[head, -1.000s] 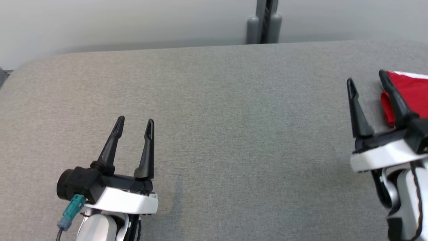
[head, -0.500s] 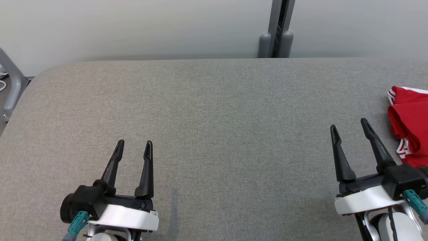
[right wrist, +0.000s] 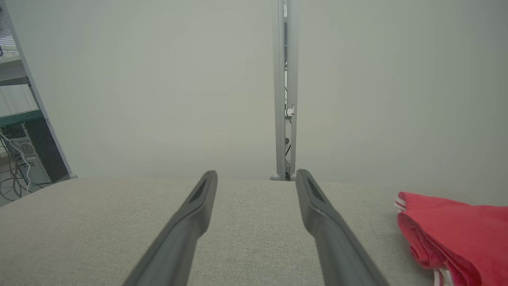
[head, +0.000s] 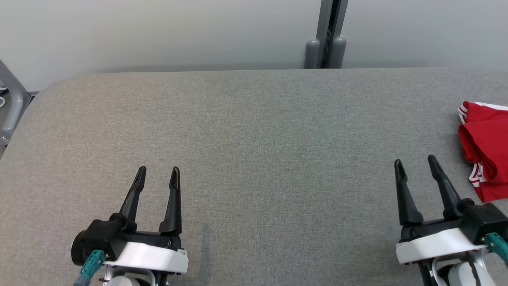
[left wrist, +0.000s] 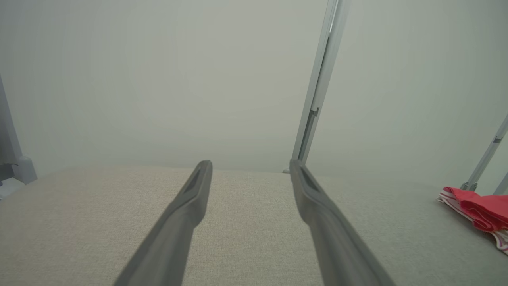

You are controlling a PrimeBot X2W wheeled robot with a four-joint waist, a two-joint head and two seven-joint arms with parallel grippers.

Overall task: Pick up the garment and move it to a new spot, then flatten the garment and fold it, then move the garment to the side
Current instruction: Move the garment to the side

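The right hand (head: 414, 160), wide and empty, has pulled back to the lower right, clear of the folded red white-trimmed garment (head: 486, 135) at the right edge of the grey fabric worktop (head: 254, 139). The left hand (head: 158, 170) is likewise wide and empty. The task looks complete.

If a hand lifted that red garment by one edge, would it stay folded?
Probably not: the red garment lies in soft rounded folds, so it would likely droop and unfold. It looks thin and light, unlikely to roll.
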